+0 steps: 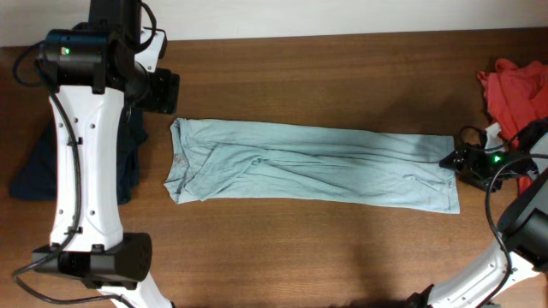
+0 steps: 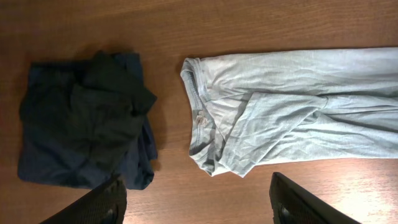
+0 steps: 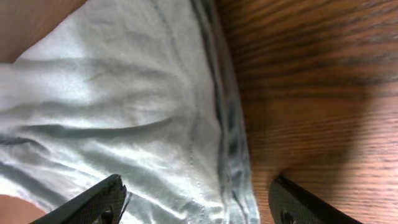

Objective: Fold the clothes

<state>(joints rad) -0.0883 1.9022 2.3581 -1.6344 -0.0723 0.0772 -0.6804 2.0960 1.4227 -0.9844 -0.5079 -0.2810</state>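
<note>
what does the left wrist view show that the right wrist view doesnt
Only the left wrist: the dark navy garment, lying beside the neck end of the pale shirt. Only the right wrist: a close view of the stitched hem. Both: the pale grey-blue T-shirt, the wooden table, and the camera's own fingers spread apart at the bottom edge, left fingers and right fingers.

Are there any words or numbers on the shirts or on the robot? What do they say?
No text can be read anywhere.
On the pale grey-blue T-shirt: a tiny mark inside the neck, perhaps a label, too small to read.
On the dark navy garment: no print shows.
On the red-orange garment: no print shows.
On the left arm and right arm: only green lights, no letters.
</note>
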